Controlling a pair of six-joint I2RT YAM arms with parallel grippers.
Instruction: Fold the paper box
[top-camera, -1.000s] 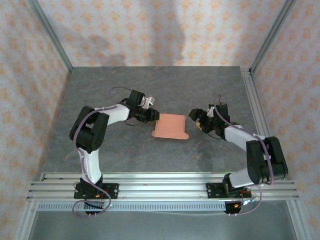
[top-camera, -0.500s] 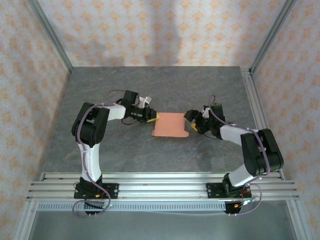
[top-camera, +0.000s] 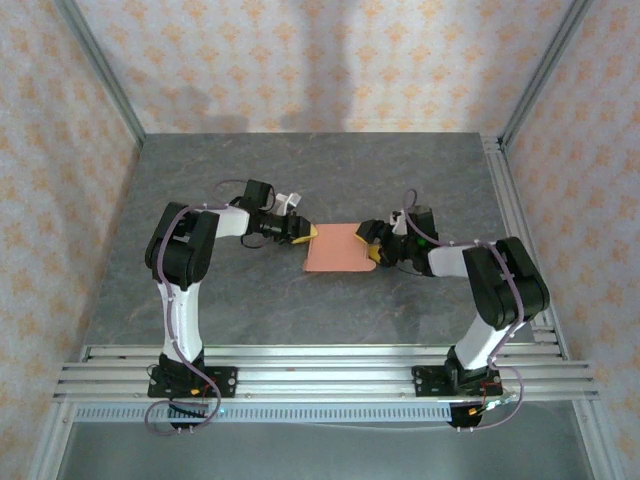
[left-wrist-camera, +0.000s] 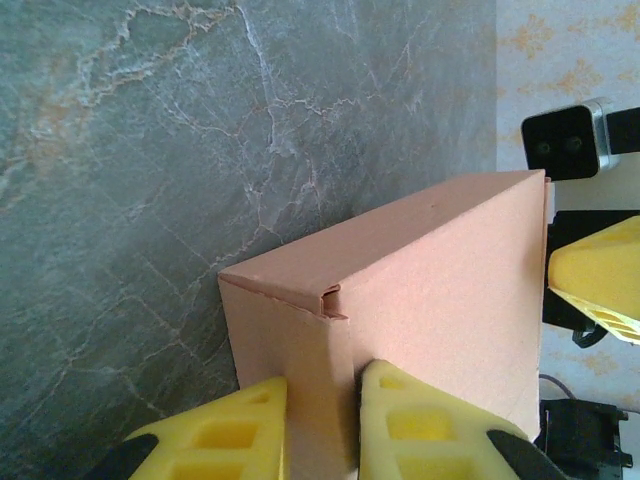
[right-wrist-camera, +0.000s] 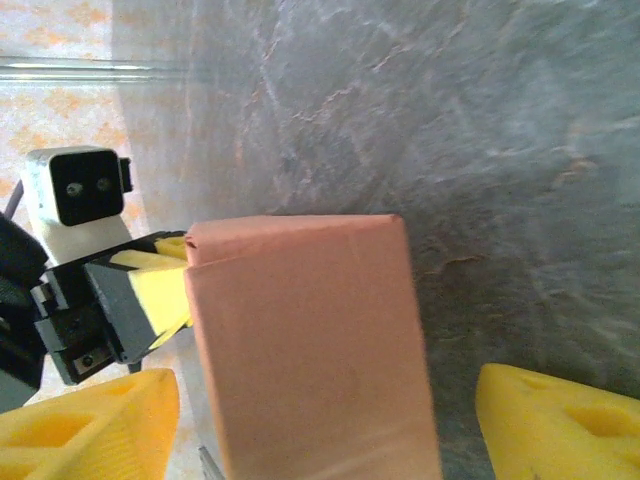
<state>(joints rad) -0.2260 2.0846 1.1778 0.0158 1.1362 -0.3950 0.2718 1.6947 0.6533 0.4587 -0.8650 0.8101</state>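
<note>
Paper box (top-camera: 338, 250) sits folded mid-worktop (top-camera: 300, 170), between both arms. Left tool (left-wrist-camera: 325, 420) straddles one edge of it, fingers set narrow; clamped or not, I cannot tell. Right tool (right-wrist-camera: 320, 425) gapes wide around the opposite end, one finger (right-wrist-camera: 560, 420) clear of the card.

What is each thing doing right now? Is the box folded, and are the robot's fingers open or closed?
paper box: folded into a box shape, sitting on the table between the two arms.
left gripper: fingers shut, pinching the card at one end of the box.
right gripper: fingers open wide, one on each side of the box.
</note>
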